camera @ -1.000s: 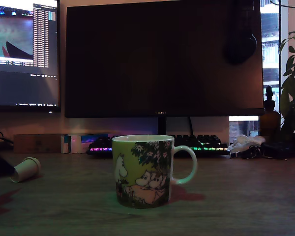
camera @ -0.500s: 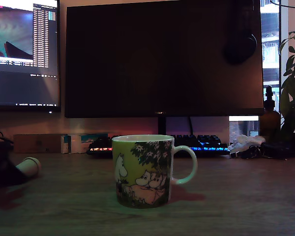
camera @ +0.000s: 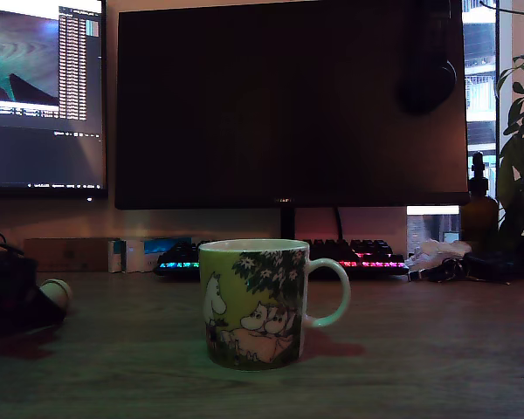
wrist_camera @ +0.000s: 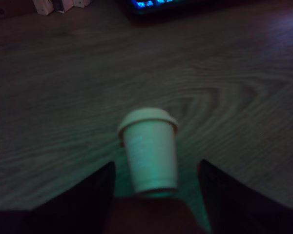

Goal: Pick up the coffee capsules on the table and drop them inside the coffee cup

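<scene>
One coffee capsule (wrist_camera: 149, 151) lies on its side on the bench (wrist_camera: 224, 73), right between the spread fingers of the end effector (wrist_camera: 156, 195), which touch nothing yet. Its long axis runs straight out from the wrist: narrow base toward the palm, wider rim pointing away, so the fingers flank its tapered sides. In the exterior view the dark end effector (camera: 13, 301) sits low at that view's left edge with only the capsule's rim end (camera: 57, 292) peeking past it. The coffee cup (camera: 255, 303) stands upright well apart, toward the exterior view's right, handle on that same side. A straight squeeze looks enough to me.
</scene>
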Robot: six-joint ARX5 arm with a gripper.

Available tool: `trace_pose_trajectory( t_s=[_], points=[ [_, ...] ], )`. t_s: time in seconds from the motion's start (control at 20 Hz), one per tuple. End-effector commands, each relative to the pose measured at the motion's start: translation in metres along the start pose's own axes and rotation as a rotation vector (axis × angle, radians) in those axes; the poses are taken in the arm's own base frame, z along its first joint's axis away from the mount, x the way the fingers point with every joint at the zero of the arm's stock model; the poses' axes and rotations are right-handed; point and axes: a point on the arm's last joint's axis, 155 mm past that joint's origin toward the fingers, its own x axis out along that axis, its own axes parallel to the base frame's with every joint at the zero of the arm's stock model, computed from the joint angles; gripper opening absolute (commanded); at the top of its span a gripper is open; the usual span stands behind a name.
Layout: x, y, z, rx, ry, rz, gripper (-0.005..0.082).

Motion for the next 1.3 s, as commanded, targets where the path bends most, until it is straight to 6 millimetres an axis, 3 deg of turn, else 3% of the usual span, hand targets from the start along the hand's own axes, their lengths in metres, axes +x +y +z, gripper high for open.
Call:
trace_pose_trajectory(
  t_s=[0.0, 0.65, 1.05, 1.25],
  points=[
    [0.002, 0.001, 0.0, 0.007, 0.002, 0.001, 0.0498],
    [0.014, 0.004, 0.007, 0.019, 0.026, -0.005, 0.046],
    [0.013, -0.005, -0.012, -0.002, 0.101, -0.052, 0.0448],
    [0.013, -0.007, -0.011, -0.001, 0.094, -0.063, 0.0187]
  ],
)
